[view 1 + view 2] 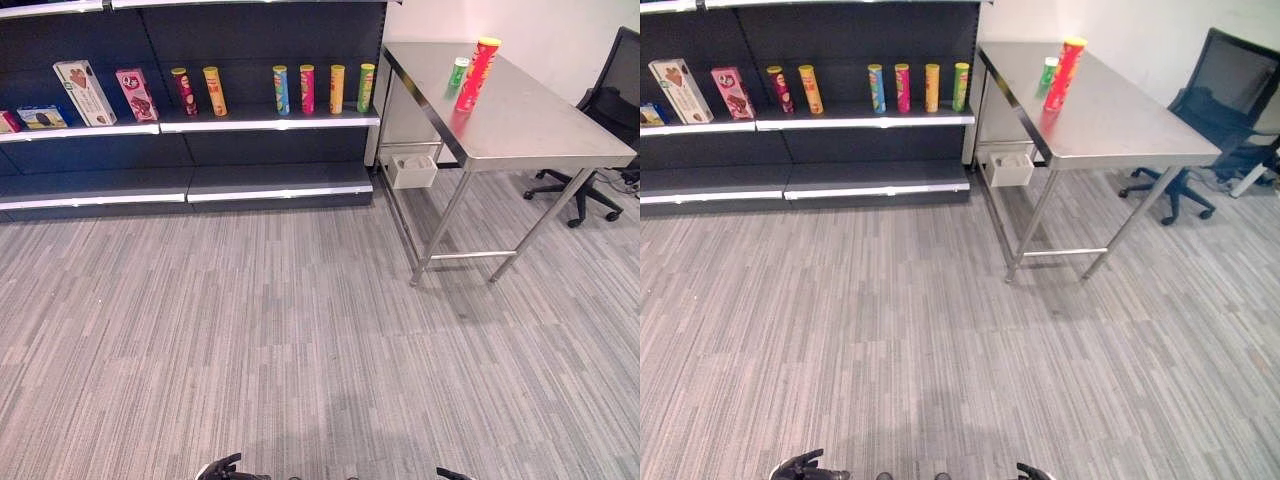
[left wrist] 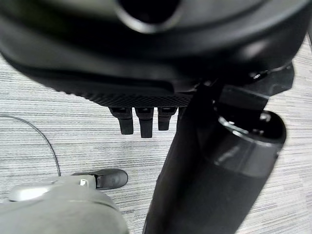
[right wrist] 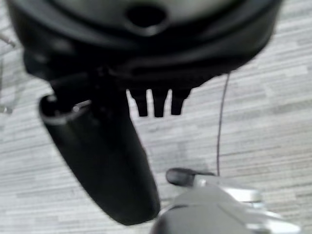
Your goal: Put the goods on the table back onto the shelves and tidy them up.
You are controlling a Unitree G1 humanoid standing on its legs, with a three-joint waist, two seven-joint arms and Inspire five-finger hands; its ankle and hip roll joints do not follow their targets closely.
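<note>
A red tube and green can stand on the table; both robot hands hang relaxed, empty.

Black office chair beside table end — white bin underneath

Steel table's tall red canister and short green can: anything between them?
Nothing; the short green can stands right beside the tall red canister on the steel table, left eye view.

Steel-topped table at right, bearing a tall red crisp tube close to a short green can. Dark shelf at left, holding upright coloured tubes and leaning biscuit boxes.
</note>
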